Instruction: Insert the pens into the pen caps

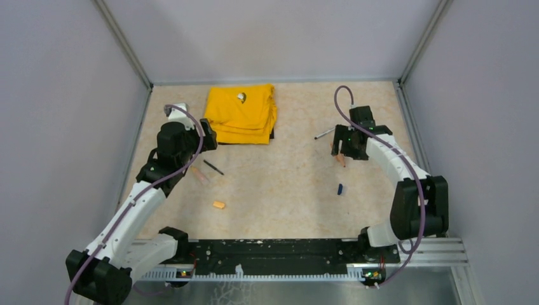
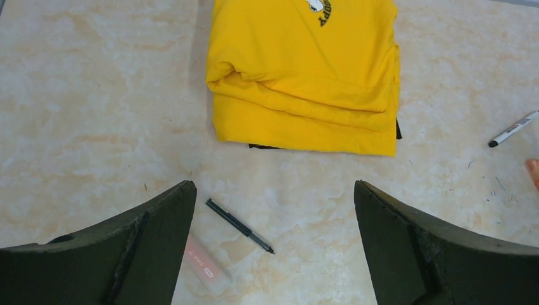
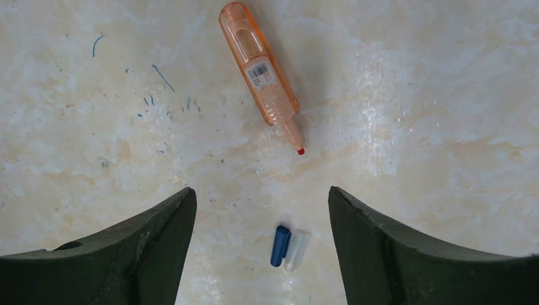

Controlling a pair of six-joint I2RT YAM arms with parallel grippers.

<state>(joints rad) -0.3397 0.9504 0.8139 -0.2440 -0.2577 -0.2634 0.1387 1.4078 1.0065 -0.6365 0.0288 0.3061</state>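
Your right jaws stand wide apart and empty over the beige marbled tabletop point(image 1: 286, 184), with the stubby dark blue plastic cap point(image 3: 280, 245) in view between them at 6 o'clock and the translucent orange marker point(image 3: 260, 73), tip bare, at 12 o'clock. Your left jaws gape just as wide and empty, the thin black pen point(image 2: 239, 226) in view between them, a pale orange marker point(image 2: 204, 265) at its 7 o'clock, the folded yellow cloth point(image 2: 305, 76) at 12 o'clock and the thin silver-white pen point(image 2: 513, 129) at 2 o'clock. Seen from above, the small light orange cap point(image 1: 218, 204) lies at 5 o'clock of the black pen.
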